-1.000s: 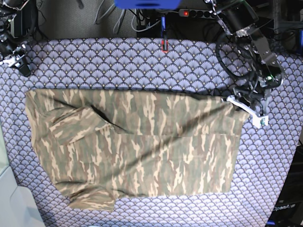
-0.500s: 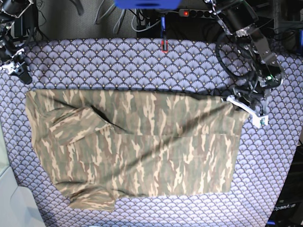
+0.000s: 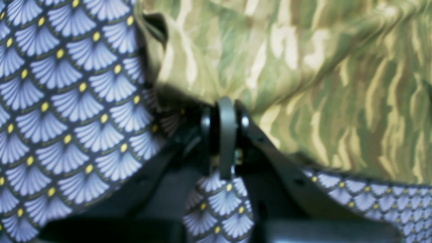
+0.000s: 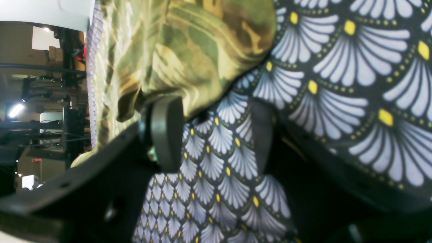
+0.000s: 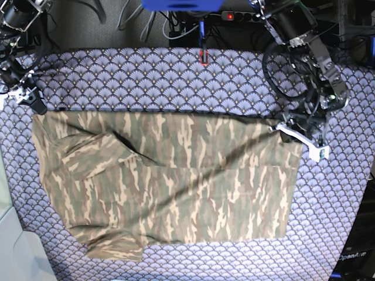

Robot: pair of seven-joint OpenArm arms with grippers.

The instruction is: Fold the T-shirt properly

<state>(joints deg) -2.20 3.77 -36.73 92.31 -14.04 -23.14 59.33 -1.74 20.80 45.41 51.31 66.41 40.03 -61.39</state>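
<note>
Purple scallop-patterned cloth (image 5: 176, 76) carries the flat camouflage T-shirt (image 5: 170, 181); the left gripper (image 3: 224, 111) pinches its far right corner, so the open right gripper (image 4: 209, 131) should clamp the far left corner squarely.

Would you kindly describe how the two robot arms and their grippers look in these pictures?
Both arms are black, jointed metal links. The left arm trails looped black cables, shows a small green light, and ends in white finger parts. The left gripper has black jaws with grey rounded pads; the right gripper has matching black jaws and dark grey pads.
</note>
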